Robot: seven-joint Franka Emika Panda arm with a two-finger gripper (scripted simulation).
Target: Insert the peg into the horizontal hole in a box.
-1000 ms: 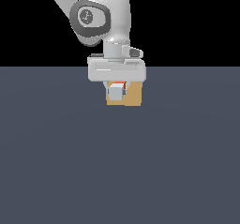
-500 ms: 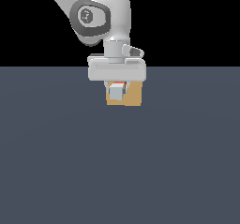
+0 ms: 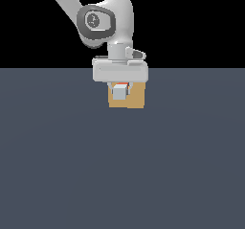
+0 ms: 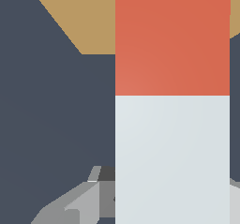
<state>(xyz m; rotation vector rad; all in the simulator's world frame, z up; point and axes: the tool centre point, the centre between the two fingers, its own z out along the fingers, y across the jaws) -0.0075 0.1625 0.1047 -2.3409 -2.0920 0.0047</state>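
Note:
My gripper [image 3: 119,91] hangs just in front of the tan box [image 3: 136,99] and is shut on the peg [image 3: 119,93]. In the exterior view the peg's pale end faces the camera, with a sliver of its orange-red part above. In the wrist view the peg [image 4: 172,124] fills nearly half the picture, right of centre: its orange-red end points towards the box [image 4: 84,17] and its pale half lies towards my grey fingers [image 4: 82,206]. The hole is hidden behind the peg and the gripper.
The box stands on a flat dark blue-grey floor [image 3: 122,175] that fills the lower part of the exterior view. The arm's large elbow joint [image 3: 98,21] stands above the gripper.
Almost nothing: the gripper and the peg have shifted only slightly in front of the box. The box has not moved.

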